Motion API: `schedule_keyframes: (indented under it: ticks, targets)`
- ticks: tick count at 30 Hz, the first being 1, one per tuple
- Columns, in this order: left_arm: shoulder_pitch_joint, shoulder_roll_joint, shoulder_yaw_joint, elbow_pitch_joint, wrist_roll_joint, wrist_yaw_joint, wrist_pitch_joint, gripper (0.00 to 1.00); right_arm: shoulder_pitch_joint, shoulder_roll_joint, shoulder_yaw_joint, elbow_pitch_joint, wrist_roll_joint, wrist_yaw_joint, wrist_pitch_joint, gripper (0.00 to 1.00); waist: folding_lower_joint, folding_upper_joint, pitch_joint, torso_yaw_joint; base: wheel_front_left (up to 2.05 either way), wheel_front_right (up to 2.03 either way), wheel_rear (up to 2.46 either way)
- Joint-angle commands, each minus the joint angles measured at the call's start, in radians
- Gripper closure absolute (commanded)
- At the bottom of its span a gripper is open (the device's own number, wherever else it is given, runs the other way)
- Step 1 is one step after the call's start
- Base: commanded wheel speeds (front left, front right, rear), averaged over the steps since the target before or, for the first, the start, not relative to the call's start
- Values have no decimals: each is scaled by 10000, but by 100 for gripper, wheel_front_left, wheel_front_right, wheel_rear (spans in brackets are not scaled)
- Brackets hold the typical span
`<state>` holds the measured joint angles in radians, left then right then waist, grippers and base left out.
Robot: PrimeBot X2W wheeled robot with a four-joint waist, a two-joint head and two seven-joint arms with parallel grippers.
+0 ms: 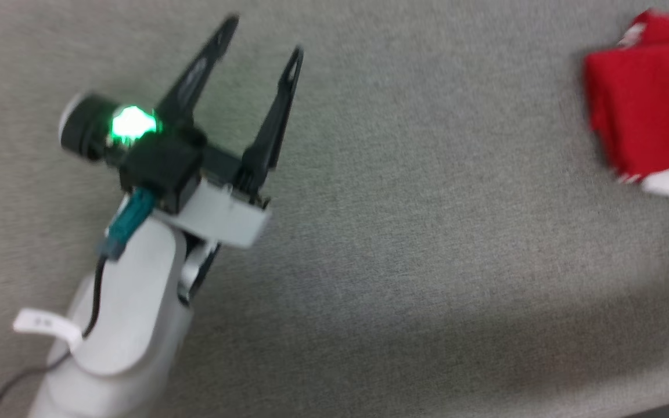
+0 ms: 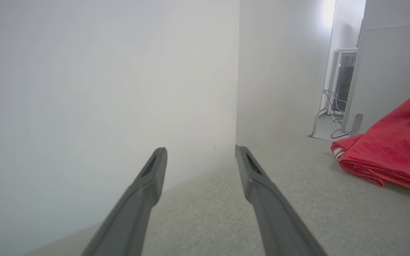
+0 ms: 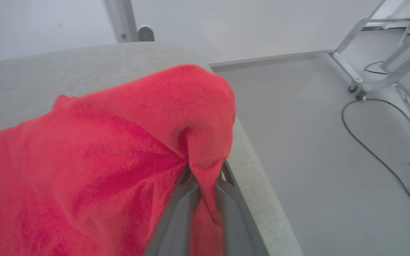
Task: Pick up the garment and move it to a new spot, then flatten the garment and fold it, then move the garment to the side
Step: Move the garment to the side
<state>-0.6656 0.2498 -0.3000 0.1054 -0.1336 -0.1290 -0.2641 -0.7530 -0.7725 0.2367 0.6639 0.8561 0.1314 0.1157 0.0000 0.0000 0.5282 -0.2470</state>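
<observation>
Right jaws pinch the folded garment (image 1: 648, 98) at 3 o'clock, left jaws open; moving it aside likely needs a level drag.

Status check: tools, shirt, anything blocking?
Left tool open over grey fabric-covered tabletop. Right tool shut on a fold of the red soft jersey shirt near tabletop's edge. Nothing seen blocking.

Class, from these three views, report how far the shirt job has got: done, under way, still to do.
Under way, it seems: the garment lies as a compact layered bundle on the grey table, so folding looks finished. In hand: the right gripper is shut on a red fold; the left gripper hangs open, apart from it. Left: moving it aside.
</observation>
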Motion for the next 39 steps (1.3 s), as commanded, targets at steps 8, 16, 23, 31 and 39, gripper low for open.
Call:
schedule_keyframes:
  ticks: [8,16,23,31,39]
  targets:
    - [-1852,72,-669,356,-73,-20,4,0,-2152,275,296,2171,-1138,-16,-1525,100,0,0,1561,-376,0,0,0]
    - [-2357,237,-766,427,6,-21,4,0,-3630,582,813,4116,-2210,-16,-2663,100,0,0,2028,-126,0,0,0]
    - [-2175,215,-682,477,36,-21,4,0,-3997,918,980,5260,-2377,-16,-3330,47,0,0,1914,-46,0,0,0]
    - [-1626,32,-408,568,-87,24,3,0,-3706,920,1438,5294,-2154,-16,-3547,0,0,0,1149,78,0,0,0]
    - [200,-390,253,669,-147,137,4,0,-2800,1227,2785,4186,-2385,-16,-3746,0,0,0,-530,620,0,0,0]
